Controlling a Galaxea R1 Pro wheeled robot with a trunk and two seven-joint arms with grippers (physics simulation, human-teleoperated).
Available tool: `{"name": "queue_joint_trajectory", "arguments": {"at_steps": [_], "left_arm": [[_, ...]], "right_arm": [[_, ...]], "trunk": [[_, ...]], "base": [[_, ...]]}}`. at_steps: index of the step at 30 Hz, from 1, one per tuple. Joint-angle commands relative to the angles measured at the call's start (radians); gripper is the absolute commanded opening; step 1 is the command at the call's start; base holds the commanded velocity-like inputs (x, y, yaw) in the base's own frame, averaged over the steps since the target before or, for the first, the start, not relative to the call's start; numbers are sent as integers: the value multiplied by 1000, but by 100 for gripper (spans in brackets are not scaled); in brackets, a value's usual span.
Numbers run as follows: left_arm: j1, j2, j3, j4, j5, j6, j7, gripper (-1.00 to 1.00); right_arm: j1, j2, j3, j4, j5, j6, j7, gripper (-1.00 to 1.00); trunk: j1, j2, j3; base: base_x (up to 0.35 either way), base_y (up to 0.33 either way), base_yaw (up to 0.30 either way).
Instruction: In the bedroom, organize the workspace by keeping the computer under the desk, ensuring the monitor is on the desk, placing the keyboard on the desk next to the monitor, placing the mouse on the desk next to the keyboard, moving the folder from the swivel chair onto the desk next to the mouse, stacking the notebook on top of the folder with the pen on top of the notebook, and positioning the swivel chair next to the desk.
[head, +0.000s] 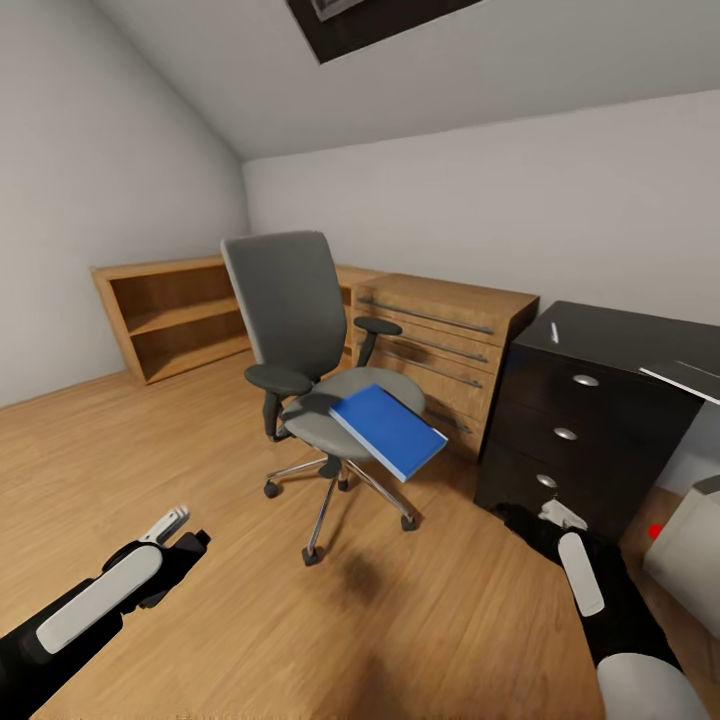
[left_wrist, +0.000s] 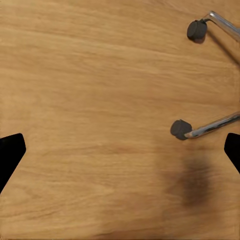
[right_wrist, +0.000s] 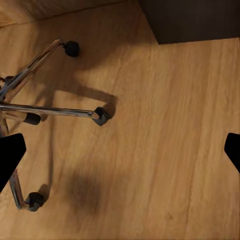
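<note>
The swivel chair (head: 292, 320), grey with a chrome star base, stands mid-room on the wood floor. The blue folder (head: 388, 430) lies tilted on its seat, overhanging the front edge. To the right is the desk (head: 600, 345), its black drawers with silver knobs facing me. The thin white pen (head: 554, 333) lies on the desk top. The pale computer (head: 690, 550) with its red light sits at the lower right. My left gripper (head: 175, 522) (left_wrist: 120, 150) hangs open above bare floor, left of the chair. My right gripper (head: 560, 515) (right_wrist: 120, 152) is open over the floor before the desk drawers, near the chair's castors (right_wrist: 101, 116).
A light wooden drawer unit (head: 450, 340) stands between chair and desk against the far wall. An open wooden shelf (head: 170, 310) fills the left corner. A thin flat item with a pale edge (head: 688, 380) lies at the desk's right end. A sloped ceiling hangs overhead.
</note>
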Motion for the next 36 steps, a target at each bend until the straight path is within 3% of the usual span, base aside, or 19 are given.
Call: {"name": "queue_joint_trajectory", "arguments": {"at_steps": [1, 2, 5, 9, 14, 17, 18, 23, 26, 30, 36], "left_arm": [[-1, 1, -2, -1, 3, 0, 4, 100], [-1, 1, -2, -2, 3, 0, 4, 100], [-1, 1, -3, -4, 3, 0, 4, 100], [-1, 1, -4, -6, 3, 1, 4, 100], [-1, -1, -7, -8, 4, 1, 3, 100], [-1, -2, -8, -8, 5, 1, 2, 100], [-1, -2, -10, -8, 6, 1, 1, 100], [-1, -2, -11, -8, 6, 1, 1, 100], [-1, -3, -11, -8, 6, 1, 1, 100], [-1, -3, -12, -9, 7, 1, 1, 100], [-1, -6, -19, -10, 6, 1, 0, 100]], "right_arm": [[-1, -1, 0, 14, -15, -11, 9, 100], [-1, -4, -1, 57, -24, -41, 71, 100], [-1, -8, -6, 114, -29, -60, 167, 100], [-1, -13, -9, 164, -31, -70, 257, 100], [-2, -38, -18, 208, -35, -77, 373, 100], [-2, -47, -33, 216, -36, -76, 430, 100], [-2, -51, -79, 222, -36, -72, 495, 100], [-4, -53, -132, 258, -44, -68, 543, 100], [-5, -53, -143, 269, -90, -63, 566, 100], [-5, -53, -144, 275, -138, -58, 599, 100], [-5, -42, -125, 277, -167, -63, 630, 100]], "trunk": [[0, -1, -5], [1, -1, -9], [2, -2, -20], [4, -3, -36], [6, -4, -55], [7, -5, -67], [8, -5, -71], [10, -6, -90], [11, -7, -102], [13, -7, -113], [13, -7, -113]], "base": [[0, 0, 0], [0, 0, 0], [0, 0, 0], [0, 0, 0], [0, 0, 0], [0, 0, 0], [0, 0, 0], [0, 0, 0], [0, 0, 0], [0, 0, 0], [0, 0, 0]]}}
